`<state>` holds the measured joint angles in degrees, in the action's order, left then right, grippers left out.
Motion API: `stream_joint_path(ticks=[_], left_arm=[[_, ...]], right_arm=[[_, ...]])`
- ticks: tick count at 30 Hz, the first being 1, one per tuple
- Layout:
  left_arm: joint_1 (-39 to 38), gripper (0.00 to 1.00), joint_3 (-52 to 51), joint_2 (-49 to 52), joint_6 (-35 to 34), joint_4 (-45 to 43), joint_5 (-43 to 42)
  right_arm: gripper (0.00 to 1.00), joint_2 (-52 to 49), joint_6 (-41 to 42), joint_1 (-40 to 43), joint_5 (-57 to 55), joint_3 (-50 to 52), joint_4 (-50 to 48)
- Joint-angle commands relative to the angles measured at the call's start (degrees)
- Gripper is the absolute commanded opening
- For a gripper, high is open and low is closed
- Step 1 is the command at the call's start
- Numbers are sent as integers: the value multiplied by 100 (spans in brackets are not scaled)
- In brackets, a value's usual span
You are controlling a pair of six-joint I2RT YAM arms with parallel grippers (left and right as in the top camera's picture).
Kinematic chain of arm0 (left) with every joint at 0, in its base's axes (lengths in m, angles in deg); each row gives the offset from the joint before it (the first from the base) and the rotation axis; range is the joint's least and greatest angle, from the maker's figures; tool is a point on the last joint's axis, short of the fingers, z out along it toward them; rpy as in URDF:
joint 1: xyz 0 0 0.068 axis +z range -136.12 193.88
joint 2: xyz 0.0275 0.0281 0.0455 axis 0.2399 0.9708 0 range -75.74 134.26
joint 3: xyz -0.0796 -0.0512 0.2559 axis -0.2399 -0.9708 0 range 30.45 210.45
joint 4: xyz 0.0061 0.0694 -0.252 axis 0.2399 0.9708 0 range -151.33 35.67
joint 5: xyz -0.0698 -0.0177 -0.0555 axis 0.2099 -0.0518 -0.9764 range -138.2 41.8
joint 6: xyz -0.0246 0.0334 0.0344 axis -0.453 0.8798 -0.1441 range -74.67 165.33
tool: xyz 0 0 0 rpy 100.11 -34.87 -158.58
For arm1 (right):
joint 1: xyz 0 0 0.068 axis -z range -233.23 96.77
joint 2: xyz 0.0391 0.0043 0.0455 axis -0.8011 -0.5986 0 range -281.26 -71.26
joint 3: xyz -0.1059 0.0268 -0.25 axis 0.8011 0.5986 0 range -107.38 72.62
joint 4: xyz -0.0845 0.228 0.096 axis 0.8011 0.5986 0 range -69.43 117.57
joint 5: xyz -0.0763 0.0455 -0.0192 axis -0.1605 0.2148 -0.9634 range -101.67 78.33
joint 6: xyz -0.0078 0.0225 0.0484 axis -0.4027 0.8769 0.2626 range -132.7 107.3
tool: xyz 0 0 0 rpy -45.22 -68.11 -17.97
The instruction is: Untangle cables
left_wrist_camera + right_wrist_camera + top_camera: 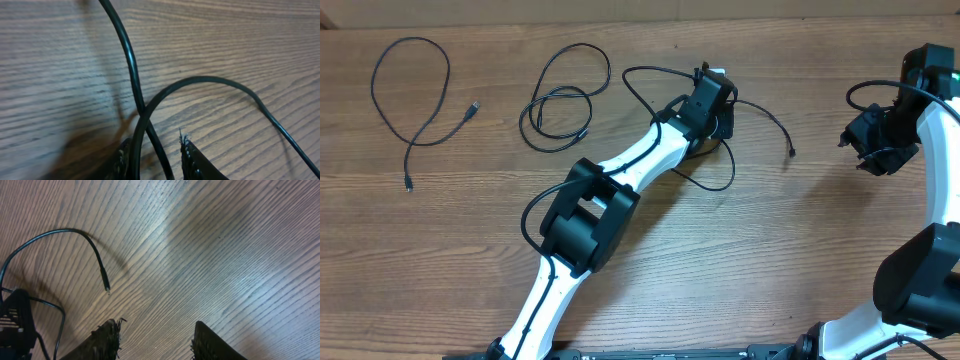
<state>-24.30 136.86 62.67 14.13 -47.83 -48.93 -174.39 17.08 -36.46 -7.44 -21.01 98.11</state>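
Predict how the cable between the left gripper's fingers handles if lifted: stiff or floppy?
Probably floppy: the cable lies in loose curves and crosses itself. It is likely light, being thin, so the free plug end would probably drag along.

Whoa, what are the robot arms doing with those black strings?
They're untangling them on a wooden table. The left gripper is down at the middle cable, open, with its cord running between the fingers. The right gripper hangs open off to the side, holding nothing. Two more lie apart at the left: one loose loop and one coil.
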Motion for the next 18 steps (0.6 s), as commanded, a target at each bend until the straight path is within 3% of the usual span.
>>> stream_joint_path(ticks=[1, 3, 4, 9, 12, 14, 18], left_arm=[[-50, 29, -31, 240, -79, -81, -59], [-48, 16, -31, 289, -83, -87, -85], [-48, 5, -28, 289, -79, -76, -87], [76, 4, 240, -48, 415, 304, -114], [299, 4, 675, -581, 981, 1322, -105], [638, 4, 1270, -1303, 1412, 2643, -72], [1152, 4, 1816, -2155, 1602, 3825, 249]], right_arm=[[47, 15, -4, -33, -31, -7, -33], [47, 15, -4, -33, -31, -7, -35], [47, 15, -4, -33, -31, -7, -42], [47, 15, -4, -33, -31, -7, -83], [46, 15, -4, -33, -31, -7, -83], [46, 15, 20, -33, -28, -7, -85], [46, 15, 20, -33, 35, -7, -92]])
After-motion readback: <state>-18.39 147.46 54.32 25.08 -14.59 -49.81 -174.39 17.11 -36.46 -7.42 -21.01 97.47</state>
